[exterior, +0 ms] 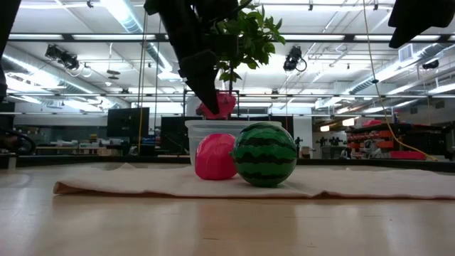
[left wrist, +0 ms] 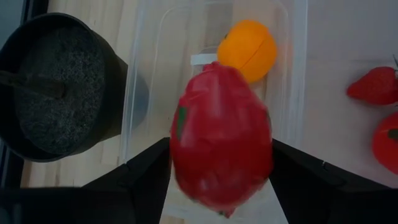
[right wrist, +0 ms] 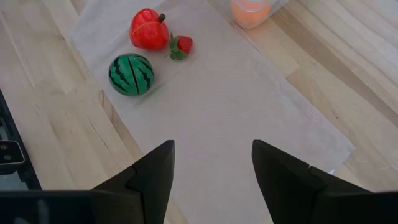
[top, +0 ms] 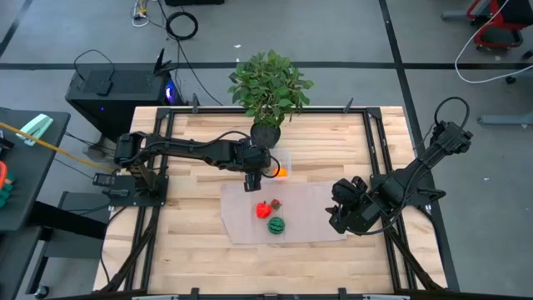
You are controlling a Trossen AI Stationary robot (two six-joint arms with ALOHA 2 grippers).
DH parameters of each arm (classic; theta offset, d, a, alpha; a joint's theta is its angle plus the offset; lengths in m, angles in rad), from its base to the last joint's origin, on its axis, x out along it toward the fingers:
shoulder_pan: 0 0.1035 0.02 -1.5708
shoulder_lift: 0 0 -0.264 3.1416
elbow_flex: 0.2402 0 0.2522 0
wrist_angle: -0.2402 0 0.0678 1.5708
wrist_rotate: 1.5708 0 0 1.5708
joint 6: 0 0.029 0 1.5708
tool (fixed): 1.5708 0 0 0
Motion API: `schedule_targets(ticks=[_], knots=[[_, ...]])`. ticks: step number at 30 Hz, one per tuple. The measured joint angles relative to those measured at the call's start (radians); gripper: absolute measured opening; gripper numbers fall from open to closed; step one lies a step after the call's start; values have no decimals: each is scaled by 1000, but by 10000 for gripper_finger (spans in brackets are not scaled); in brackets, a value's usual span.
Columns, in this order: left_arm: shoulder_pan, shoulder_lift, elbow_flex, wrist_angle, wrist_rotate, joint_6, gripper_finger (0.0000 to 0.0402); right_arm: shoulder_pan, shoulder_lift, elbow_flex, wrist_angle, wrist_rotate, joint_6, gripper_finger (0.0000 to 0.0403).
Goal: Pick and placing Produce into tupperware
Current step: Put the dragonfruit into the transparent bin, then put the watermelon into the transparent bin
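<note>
Tupperware (left wrist: pixel 292 74) holding an orange piece (left wrist: pixel 247 50), seen from left wrist; left gripper (left wrist: pixel 221 171) clamping red fruit (left wrist: pixel 221 146) over its rim; right gripper (right wrist: pixel 212 168) hanging spread above bare mat (right wrist: pixel 249 106).

Watermelon (exterior: pixel 265 154) beside pink fruit (exterior: pixel 215 157) — touching, perhaps.

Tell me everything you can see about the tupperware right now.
The tupperware is a clear, colourless plastic rectangular tub with rounded corners, open-topped and upright on the table beside the black plant pot. One orange fruit lies inside. The left tool hangs above it, shut on a red fruit.
</note>
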Motion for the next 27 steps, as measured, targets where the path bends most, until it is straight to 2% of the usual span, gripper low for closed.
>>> schedule_targets(ticks=[8,15,20,27], knots=[[0,0,0,-8,0,-7,276,0,0,0,0,0,0,221],[-20,0,0,-8,0,-64,260,0,0,0,0,0,0,221],[-72,-4,0,-9,33,-118,248,0,0,0,-1,0,0,221],[-183,-10,22,-17,24,-167,244,0,0,0,-1,0,0,221]])
